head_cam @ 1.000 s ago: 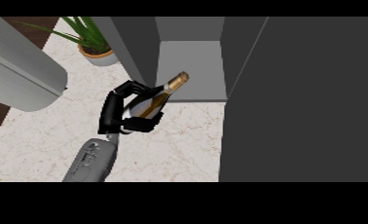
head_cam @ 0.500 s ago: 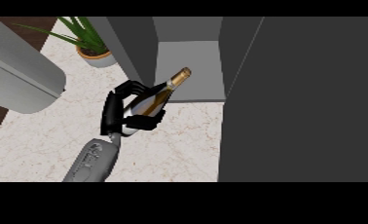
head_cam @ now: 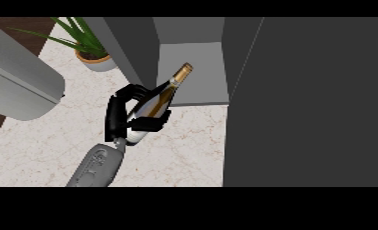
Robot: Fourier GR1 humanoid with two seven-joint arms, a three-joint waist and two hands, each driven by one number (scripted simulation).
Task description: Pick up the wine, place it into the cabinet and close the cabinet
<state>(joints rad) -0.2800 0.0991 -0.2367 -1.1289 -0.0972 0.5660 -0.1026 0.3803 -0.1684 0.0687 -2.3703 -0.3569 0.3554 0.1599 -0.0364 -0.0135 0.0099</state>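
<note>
The wine bottle, dark glass with a gold neck and pale label, is tilted with its neck toward the upper right. Its tip reaches over the front of the open cabinet's grey floor. My left hand is shut on the bottle's lower body, fingers on the left side and thumb across the front. The grey forearm comes in from the lower left. The cabinet's dark door stands open and fills the right side of the head view. My right hand does not show.
A potted green plant stands on the marble counter left of the cabinet's side wall. A large grey rounded shape covers the left edge.
The hand and bottle have risen slightly toward the cabinet opening, so the bottle's neck now reaches further over the cabinet floor.
</note>
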